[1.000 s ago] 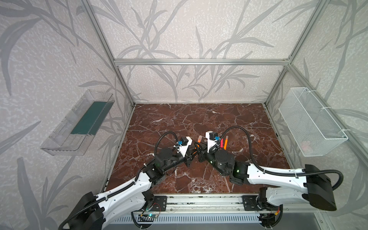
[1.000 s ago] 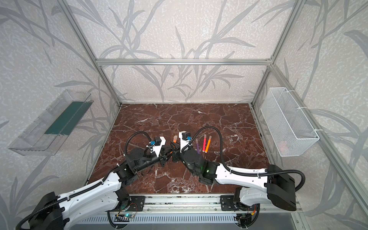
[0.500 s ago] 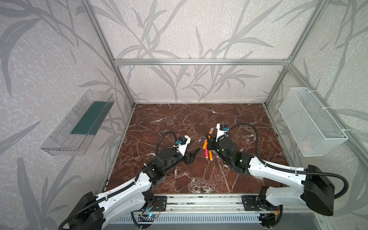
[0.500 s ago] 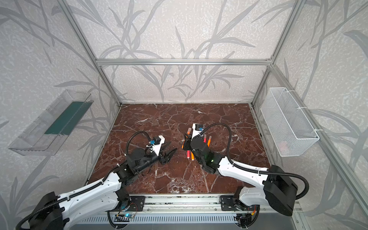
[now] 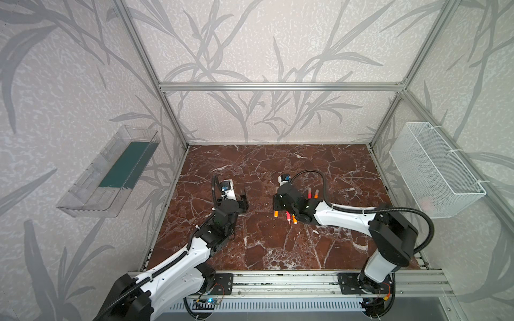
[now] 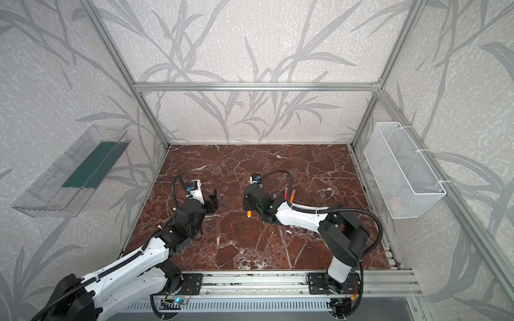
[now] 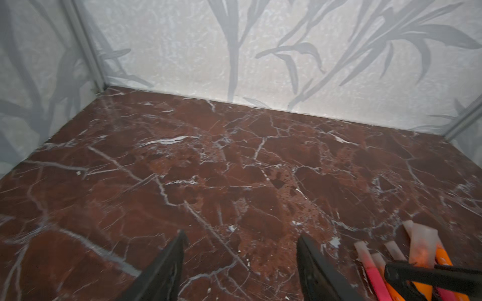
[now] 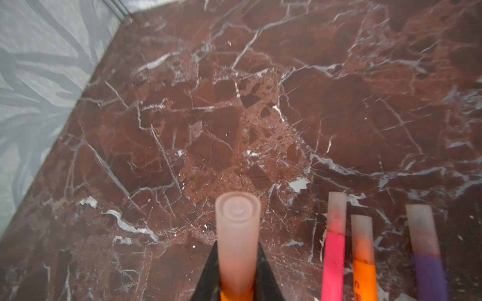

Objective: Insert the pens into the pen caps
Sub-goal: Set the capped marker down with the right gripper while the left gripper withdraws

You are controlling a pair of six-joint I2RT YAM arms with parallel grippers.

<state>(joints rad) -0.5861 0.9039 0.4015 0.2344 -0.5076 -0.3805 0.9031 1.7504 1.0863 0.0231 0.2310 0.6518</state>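
Clamping an orange pen [image 6: 249, 213] with its cap [image 8: 237, 224] on, right claw [image 8: 237, 260]; left claw [image 7: 241, 234] spread wide.

A brown marble surface [image 5: 278, 166] with white veins fills the floor of the cell. The walls [image 5: 250, 41] carry pale wallpaper with grey leaf sprays, framed by aluminium bars [image 5: 278, 86]. On the left wall hangs a clear plastic tray [image 5: 83, 200] with a dark green base [image 5: 125, 164]. On the right wall hangs a white wire mesh basket [image 5: 434, 169], with something pale pink [image 5: 425, 201], too blurred to name, at its bottom. A slotted metal rail [image 5: 278, 280] runs along the near edge.
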